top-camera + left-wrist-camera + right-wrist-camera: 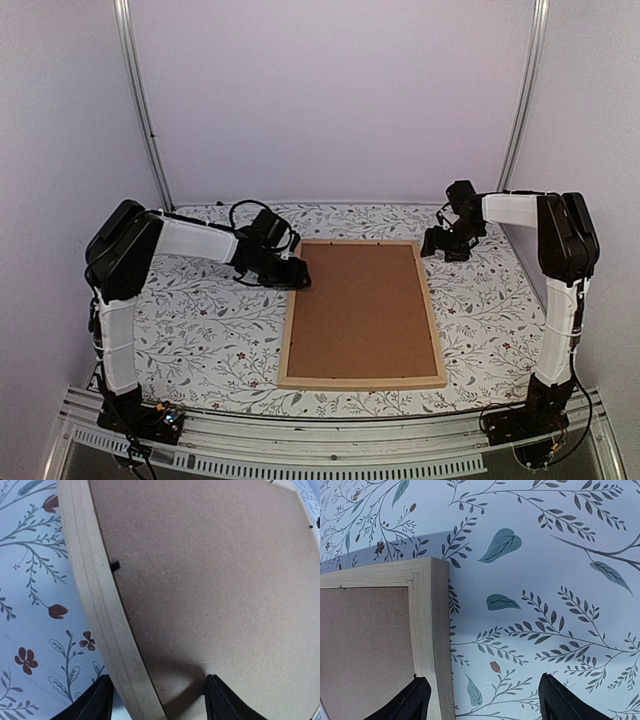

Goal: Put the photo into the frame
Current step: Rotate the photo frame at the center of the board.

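Left claw (157, 699): fingers apart, straddling left rail of frame (95, 595) near its far corner. One finger over bench (40, 630), other over backing board (215, 580); nothing clamped.

Right claw (480, 700): fingers apart, hovering at frame's far right corner, holding nothing.

Frame lies back-up mid-bench, long rails running toward far edge. Brown board fills it, small black tab (115, 566) at rail.

No photo in view; cannot tell whether under board.

Judgement: frame light, stiff, likely slides on bench; pinch across rail. Thin photo likely floppy; take by edge.
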`<state>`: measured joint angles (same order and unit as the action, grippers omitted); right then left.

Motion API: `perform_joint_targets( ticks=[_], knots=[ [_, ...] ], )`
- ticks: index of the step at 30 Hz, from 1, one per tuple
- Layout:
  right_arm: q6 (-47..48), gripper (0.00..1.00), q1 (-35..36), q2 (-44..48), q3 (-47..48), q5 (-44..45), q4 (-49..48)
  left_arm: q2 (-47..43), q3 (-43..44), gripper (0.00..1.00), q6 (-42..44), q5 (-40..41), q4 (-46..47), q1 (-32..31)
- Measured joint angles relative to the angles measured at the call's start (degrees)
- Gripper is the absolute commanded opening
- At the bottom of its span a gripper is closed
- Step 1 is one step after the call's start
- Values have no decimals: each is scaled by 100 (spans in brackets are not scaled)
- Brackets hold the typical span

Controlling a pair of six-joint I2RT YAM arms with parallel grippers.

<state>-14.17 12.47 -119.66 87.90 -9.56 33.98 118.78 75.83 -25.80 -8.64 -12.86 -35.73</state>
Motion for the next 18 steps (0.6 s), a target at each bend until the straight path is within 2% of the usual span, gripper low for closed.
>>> perform_joint_targets(
  ticks=[18],
  knots=[
    [31, 77, 76, -151, 96, 295, 179, -26, -199, 62, -280, 201, 409, -302]
  ],
)
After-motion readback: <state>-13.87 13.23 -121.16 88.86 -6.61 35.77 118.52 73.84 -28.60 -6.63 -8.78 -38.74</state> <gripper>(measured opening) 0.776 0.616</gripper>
